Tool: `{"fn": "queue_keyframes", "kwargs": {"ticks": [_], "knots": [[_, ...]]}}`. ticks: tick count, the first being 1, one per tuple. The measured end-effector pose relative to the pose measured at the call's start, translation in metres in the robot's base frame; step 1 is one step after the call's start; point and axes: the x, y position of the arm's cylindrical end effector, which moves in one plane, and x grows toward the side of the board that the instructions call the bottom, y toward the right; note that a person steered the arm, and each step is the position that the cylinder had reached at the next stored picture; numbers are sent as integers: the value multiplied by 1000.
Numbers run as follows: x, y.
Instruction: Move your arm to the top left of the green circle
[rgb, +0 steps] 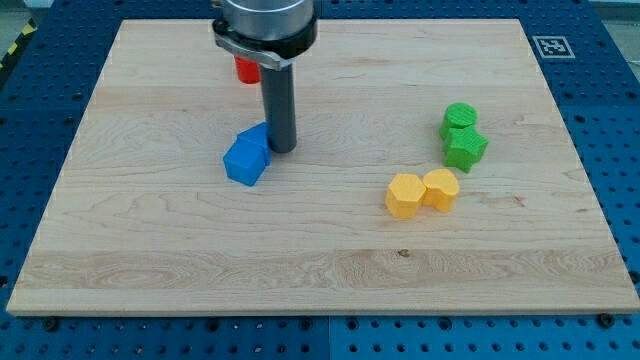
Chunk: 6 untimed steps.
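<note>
The green circle (460, 116) lies at the view's right, touching a green star-shaped block (465, 148) just below it. My tip (282, 149) rests on the board left of centre, far to the left of the green circle. It touches the right side of two blue blocks (248, 157) that sit together.
A red block (246, 69) lies near the view's top, partly hidden behind the rod's mount. Two yellow blocks (422, 192) sit side by side below and left of the green blocks. The wooden board (150, 250) ends at blue pegboard on all sides.
</note>
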Motion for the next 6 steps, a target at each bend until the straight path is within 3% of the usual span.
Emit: {"fn": "queue_keyframes", "kwargs": {"ticks": [3, 4, 6], "knots": [[-83, 99], [-86, 148], [-73, 161]]}}
